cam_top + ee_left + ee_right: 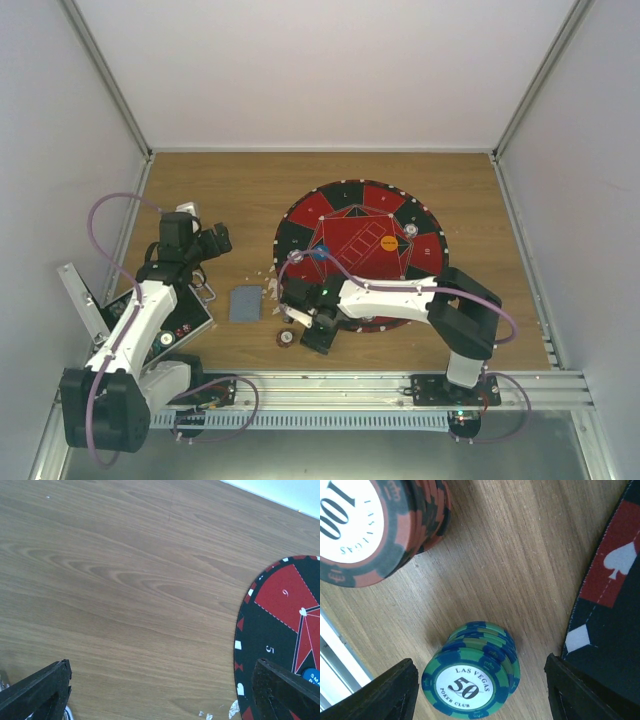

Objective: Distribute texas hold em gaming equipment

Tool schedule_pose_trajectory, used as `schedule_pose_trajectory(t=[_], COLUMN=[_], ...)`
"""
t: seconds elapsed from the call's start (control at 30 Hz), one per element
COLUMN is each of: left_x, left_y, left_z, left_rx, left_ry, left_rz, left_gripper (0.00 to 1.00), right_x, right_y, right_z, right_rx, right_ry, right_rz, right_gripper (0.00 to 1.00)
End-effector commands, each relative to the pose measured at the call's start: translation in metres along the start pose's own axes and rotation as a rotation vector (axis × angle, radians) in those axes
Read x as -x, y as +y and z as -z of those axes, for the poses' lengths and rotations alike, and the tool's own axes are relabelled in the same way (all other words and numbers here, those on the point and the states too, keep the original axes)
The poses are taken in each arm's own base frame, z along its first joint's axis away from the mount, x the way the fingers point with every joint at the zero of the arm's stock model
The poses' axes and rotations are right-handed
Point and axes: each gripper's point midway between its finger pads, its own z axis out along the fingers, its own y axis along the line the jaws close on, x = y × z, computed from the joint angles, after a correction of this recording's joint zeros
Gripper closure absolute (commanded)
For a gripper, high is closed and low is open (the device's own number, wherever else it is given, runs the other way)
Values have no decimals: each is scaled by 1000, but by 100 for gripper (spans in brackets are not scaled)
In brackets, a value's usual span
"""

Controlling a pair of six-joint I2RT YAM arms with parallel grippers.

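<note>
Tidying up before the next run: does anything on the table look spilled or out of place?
Yes: small white scraps lie on the bare table beside the left edge of the round mat. They look like stray debris rather than game pieces. Nothing else stands out.

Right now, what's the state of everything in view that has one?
left gripper, jaws open, over the table beside the mat.
right gripper, jaws open, straddling the 50 chip stack, not touching it.
50 chip stack, standing on the table, slightly staggered.
100 chip stack, standing on the table.
card deck, face down, flat on the table.
black case, lid open.
</note>
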Motion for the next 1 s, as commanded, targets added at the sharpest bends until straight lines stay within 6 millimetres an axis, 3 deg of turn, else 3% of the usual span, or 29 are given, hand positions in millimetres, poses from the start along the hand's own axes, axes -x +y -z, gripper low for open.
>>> schedule_pose_trajectory(t=[0.0, 0.37, 0.77, 0.97], left_x=[1, -1, -4, -4], left_y=[0, 1, 1, 1], left_z=[2, 2, 2, 2], left_rx=[-6, -5, -5, -4], left_ry=[-16, -13, -9, -7], left_rz=[7, 9, 9, 9], left_gripper=[1, 1, 1, 1], right_x=[-8, -8, -11, -11], right_y=[2, 3, 6, 5], right_z=[-10, -11, -13, -13], right_rx=[-9, 3, 9, -2], right_ry=[36, 42, 52, 56], right_rz=[3, -2, -6, -4], right_gripper=[31, 45, 46, 57])
